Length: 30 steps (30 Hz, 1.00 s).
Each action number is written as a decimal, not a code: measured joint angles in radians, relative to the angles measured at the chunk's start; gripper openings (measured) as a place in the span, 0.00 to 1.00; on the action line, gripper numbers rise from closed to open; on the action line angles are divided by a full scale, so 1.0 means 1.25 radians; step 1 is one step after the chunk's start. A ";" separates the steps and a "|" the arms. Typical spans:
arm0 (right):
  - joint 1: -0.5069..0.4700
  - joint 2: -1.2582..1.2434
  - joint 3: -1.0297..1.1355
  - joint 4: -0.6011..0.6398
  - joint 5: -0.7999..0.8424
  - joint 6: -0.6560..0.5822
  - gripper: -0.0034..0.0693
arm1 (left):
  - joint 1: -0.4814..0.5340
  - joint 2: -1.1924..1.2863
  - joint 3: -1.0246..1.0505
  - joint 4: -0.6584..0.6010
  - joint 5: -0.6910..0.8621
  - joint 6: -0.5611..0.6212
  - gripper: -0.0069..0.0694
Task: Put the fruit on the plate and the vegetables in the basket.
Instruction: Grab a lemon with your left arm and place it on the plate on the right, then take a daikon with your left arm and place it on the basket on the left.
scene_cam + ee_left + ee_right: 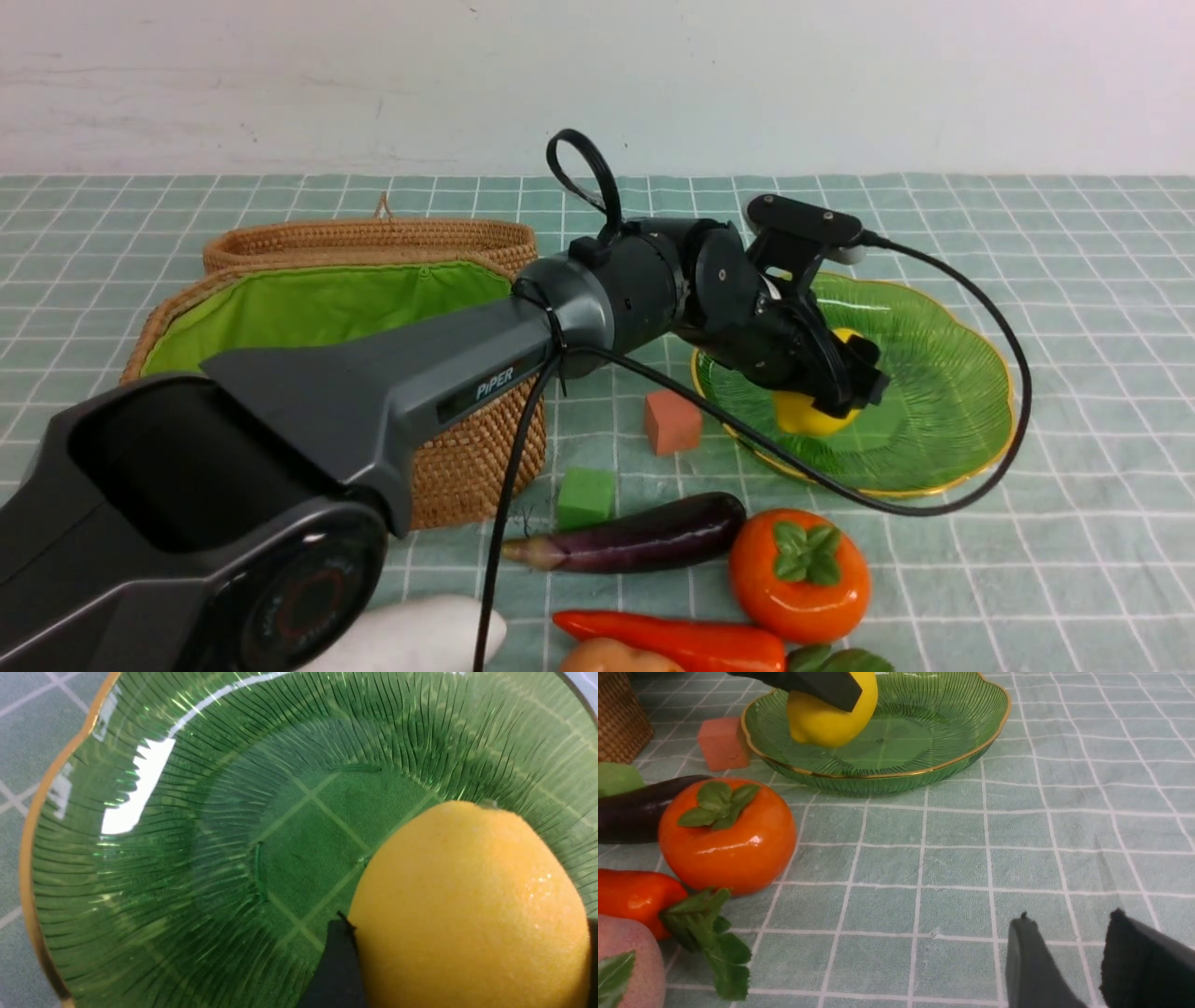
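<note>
The lemon (803,417) is inside the plate (943,373), low over the near-left part of the ribbed green glass; whether it rests on the glass or hangs just above it I cannot tell. The left gripper (845,378) has the lemon between its two fingers, one dark finger (338,961) lying against the fruit's side in the left wrist view and another crossing over the top of it in the right wrist view. The plate holds nothing else. Just beside its left rim sits a salmon-pink cube (672,422), and nearer the robot a green cube (585,497). In front of these lies the eggplant (644,537), its rounded end close against the persimmon (799,574), which stands upright with its leafy cap on top. Nearer still is the carrot (681,639), with the peach (626,966) beside its leaves and the white vegetable (420,635) at the near edge, partly hidden by the left arm. The basket (467,457) stands open to the left of the cubes, green lining showing, its lid (373,238) behind it. The right gripper (1069,914) hovers low over the checked cloth of the worktop (1074,560), well apart from the plate, fingers partly spread with nothing between them.
</note>
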<state>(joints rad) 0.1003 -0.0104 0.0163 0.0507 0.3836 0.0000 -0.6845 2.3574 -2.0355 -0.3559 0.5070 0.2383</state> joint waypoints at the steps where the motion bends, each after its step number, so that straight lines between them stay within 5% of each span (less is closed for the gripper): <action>1: 0.000 0.000 0.000 0.000 0.000 0.000 0.38 | 0.000 0.000 0.000 0.000 0.003 0.000 0.91; 12: 0.000 0.000 0.000 0.000 0.000 0.000 0.38 | 0.000 -0.079 0.000 0.082 0.106 -0.002 0.95; 22: 0.000 0.000 0.000 0.000 0.000 0.000 0.38 | 0.122 -0.383 0.012 0.152 0.534 0.001 0.79; 30: 0.000 0.000 0.000 -0.001 0.000 0.000 0.38 | 0.193 -0.710 0.317 0.249 0.578 0.097 0.74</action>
<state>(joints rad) 0.1003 -0.0104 0.0163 0.0496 0.3836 0.0000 -0.4438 1.4701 -1.6394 -0.0448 1.2298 0.3592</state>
